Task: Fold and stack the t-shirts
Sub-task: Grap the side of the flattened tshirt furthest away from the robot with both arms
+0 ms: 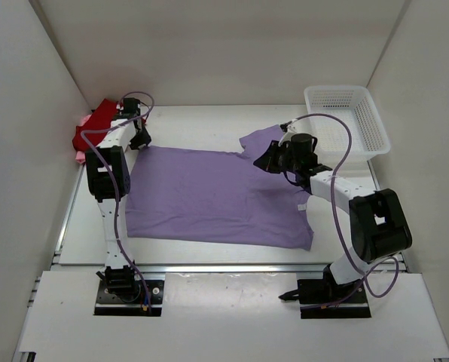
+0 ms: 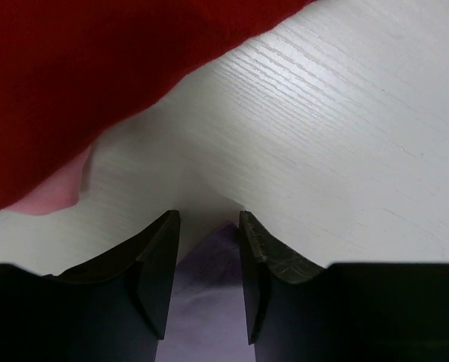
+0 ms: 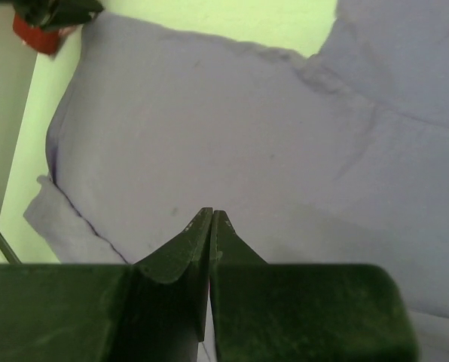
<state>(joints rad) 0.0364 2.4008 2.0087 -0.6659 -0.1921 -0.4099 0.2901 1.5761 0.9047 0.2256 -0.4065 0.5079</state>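
The lavender purple t-shirt [image 1: 217,192] lies spread flat mid-table. My left gripper [image 1: 139,140] is open at its far-left corner; in the left wrist view the jaws [image 2: 209,219] straddle that purple corner [image 2: 209,302] without pinching it. My right gripper [image 1: 267,160] is shut and empty, hovering over the shirt's far-right part near the sleeve [image 1: 264,139]; in the right wrist view its closed tips [image 3: 212,213] are above purple cloth [image 3: 247,113]. The dark red t-shirt [image 1: 98,124] is bunched at the far left against the wall, with the pink one [image 1: 80,155] peeking out under it.
A white mesh basket [image 1: 380,130] stands at the far right. White walls close in the left, back and right sides. In the left wrist view the red shirt [image 2: 96,75] and a bit of pink [image 2: 55,192] lie just beyond the left gripper.
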